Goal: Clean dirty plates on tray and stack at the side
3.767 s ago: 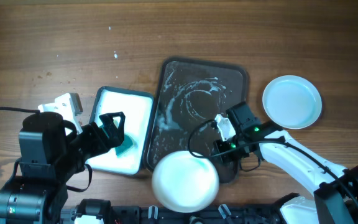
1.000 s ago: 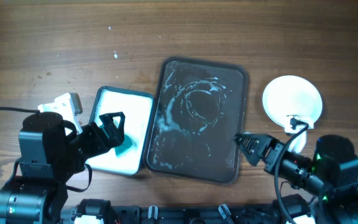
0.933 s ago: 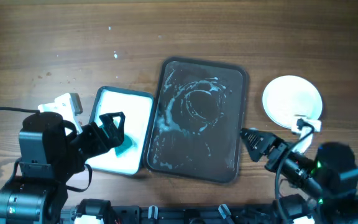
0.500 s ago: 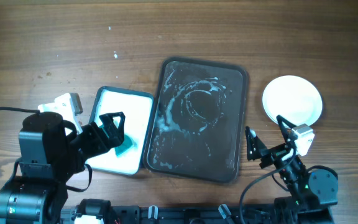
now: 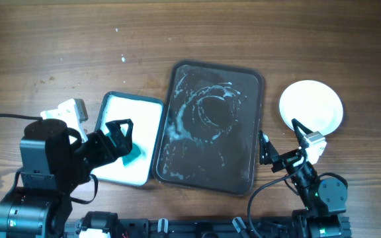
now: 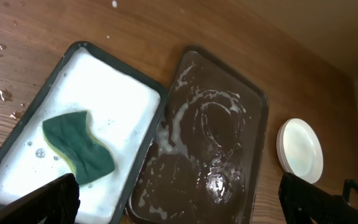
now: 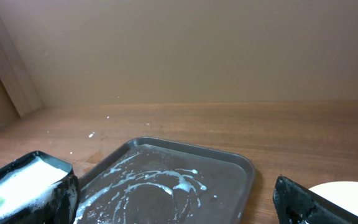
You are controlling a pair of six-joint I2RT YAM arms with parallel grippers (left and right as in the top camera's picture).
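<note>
Foam-smeared dark brown rimmed tray (image 5: 238, 165), stacked round white plates (image 5: 311, 107) beside it.
I see both jaws gaping, empty.

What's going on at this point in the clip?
Nothing is being handled. The plates sit stacked on the table to the right of the dark tray, which holds only soapy smears. The sponge lies in the foamy white tray on the left. The left gripper hangs open over that white tray, the right gripper open near the stack, both empty.
</note>
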